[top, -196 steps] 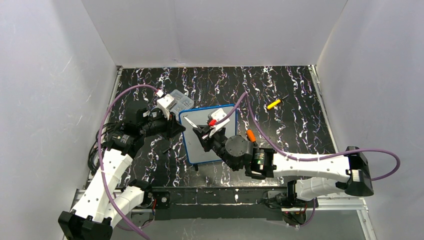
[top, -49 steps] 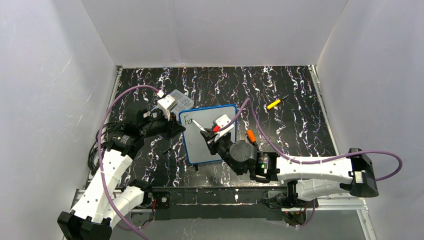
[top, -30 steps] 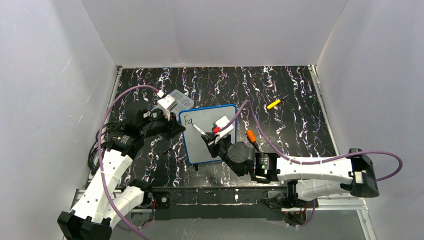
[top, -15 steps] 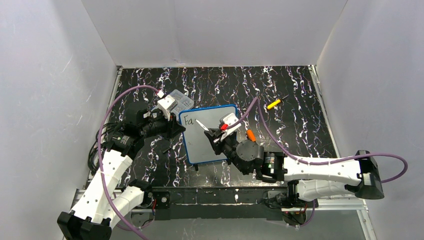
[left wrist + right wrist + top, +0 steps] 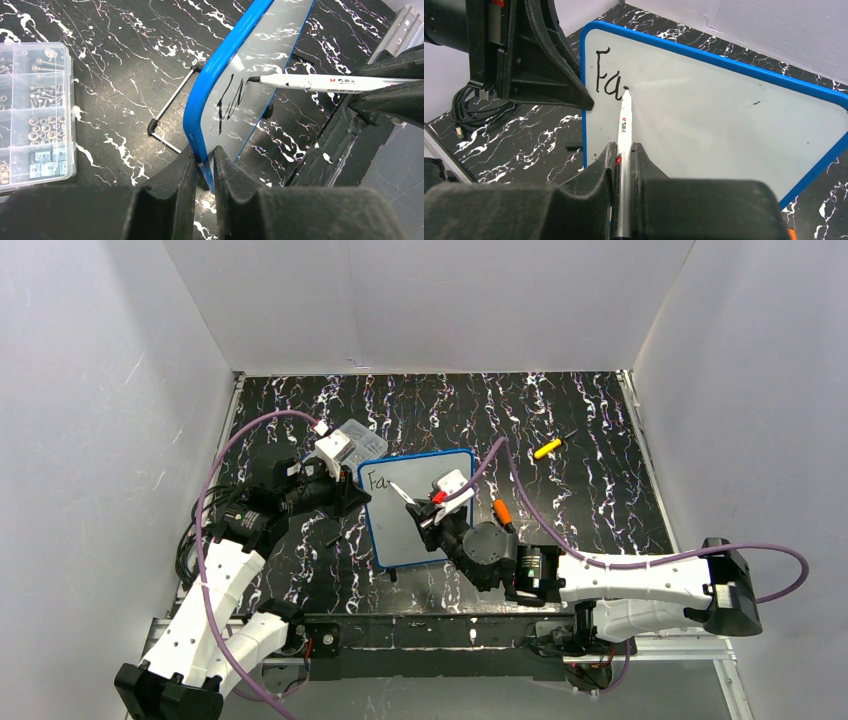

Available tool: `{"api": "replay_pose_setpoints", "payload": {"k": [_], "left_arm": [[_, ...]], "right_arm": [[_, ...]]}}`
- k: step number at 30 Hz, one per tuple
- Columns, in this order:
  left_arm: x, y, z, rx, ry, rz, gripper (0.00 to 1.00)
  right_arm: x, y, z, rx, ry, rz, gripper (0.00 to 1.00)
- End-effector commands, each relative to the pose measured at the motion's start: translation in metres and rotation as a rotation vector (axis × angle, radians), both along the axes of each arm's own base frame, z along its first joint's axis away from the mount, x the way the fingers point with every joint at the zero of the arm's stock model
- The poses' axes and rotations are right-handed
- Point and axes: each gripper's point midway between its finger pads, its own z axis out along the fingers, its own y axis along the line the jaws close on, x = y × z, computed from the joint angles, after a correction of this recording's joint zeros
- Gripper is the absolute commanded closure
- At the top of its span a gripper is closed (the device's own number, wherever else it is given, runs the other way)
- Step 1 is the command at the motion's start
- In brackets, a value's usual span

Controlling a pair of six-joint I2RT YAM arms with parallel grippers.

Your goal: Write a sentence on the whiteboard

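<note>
The right gripper (image 5: 624,150) is clenched on a white marker (image 5: 625,117), which lies along the channel between its fingers with the black tip pointing away from the wrist. That tip seems to rest on the board's surface just to the right of the last stroke written. The left gripper (image 5: 204,160) is clamped on the blue frame at the left edge of the whiteboard (image 5: 714,115), steadying it. The board stands tilted on its feet on the tabletop (image 5: 570,410), left of centre, between the two arms. The sentence (image 5: 606,80) amounts to just two black letters, "Fa", in the board's upper left corner (the rest of the white surface is bare but for a small dark fleck). By my reckoning the task is only begun: the first word is unfinished, and every other word is yet to be written. Counting outward: one whiteboard, one marker, two letters. A clear compartment box (image 5: 67,100) of small hardware lies just beside the board's far left corner. One orange piece (image 5: 502,511) lies by the board's right edge, and one yellow tool (image 5: 547,448) lies well apart towards the far right.
</note>
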Motion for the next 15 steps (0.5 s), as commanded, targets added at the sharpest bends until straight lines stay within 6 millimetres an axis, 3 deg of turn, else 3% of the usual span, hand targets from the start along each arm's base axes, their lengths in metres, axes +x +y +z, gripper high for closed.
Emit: {"api": "replay_pose_setpoints", "payload": {"k": [1, 7, 15], "left_arm": [[-0.008, 0.003, -0.019, 0.044, 0.05, -0.014, 1.0], [-0.009, 0.003, -0.019, 0.045, 0.05, -0.014, 1.0], [-0.008, 0.003, -0.019, 0.044, 0.049, -0.014, 1.0]], "right_arm": [[0.01, -0.011, 0.015, 0.051, -0.017, -0.086, 0.99], [0.011, -0.017, 0.017, 0.059, -0.019, -0.092, 0.99], [0.008, -0.013, -0.001, 0.021, 0.008, -0.077, 0.99]]}}
